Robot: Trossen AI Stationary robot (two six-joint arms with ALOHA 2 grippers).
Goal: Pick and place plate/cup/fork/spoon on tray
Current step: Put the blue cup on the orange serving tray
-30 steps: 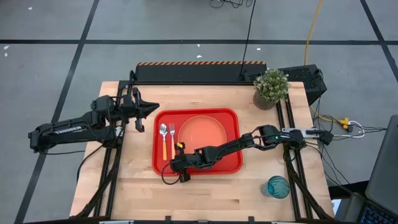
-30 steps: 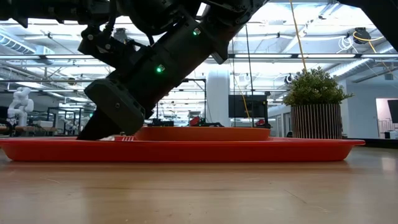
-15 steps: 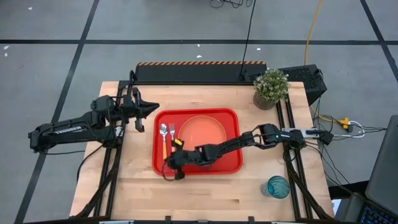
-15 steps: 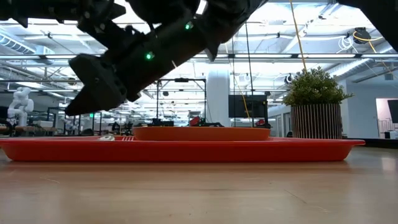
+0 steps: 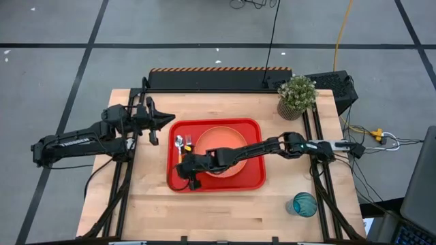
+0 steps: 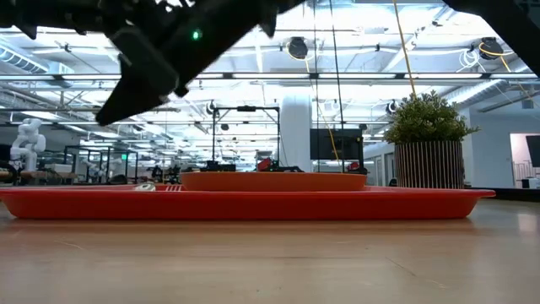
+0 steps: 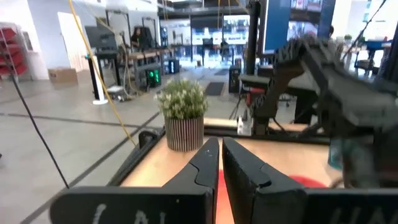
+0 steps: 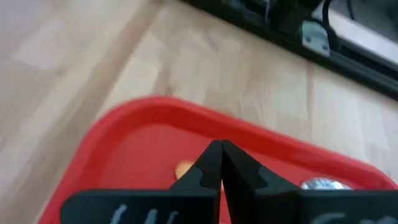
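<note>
The red tray [image 5: 252, 178] lies mid-table with the orange plate [image 5: 225, 139] on its right half and the spoon [image 5: 179, 142] and fork [image 5: 188, 142] side by side on its left half. The teal cup [image 5: 304, 203] stands on the table near the front right. My right gripper [image 5: 184, 169] is shut and empty, raised over the tray's left front part; its wrist view [image 8: 219, 149] looks down on the tray's corner [image 8: 143, 112]. My left gripper [image 5: 169, 118] is shut and empty, off the tray's far left corner.
A potted plant [image 5: 297, 95] stands at the table's far right corner. A black box [image 5: 218, 78] runs along the far edge. Bare wood lies in front of the tray [image 5: 225, 211] and to its right.
My right gripper has risen from the tray's front left rim and gone toward the table's far left, over the tray's left part, staying shut and empty. The low view shows it lifting up and away. Nothing on the tray has moved.
</note>
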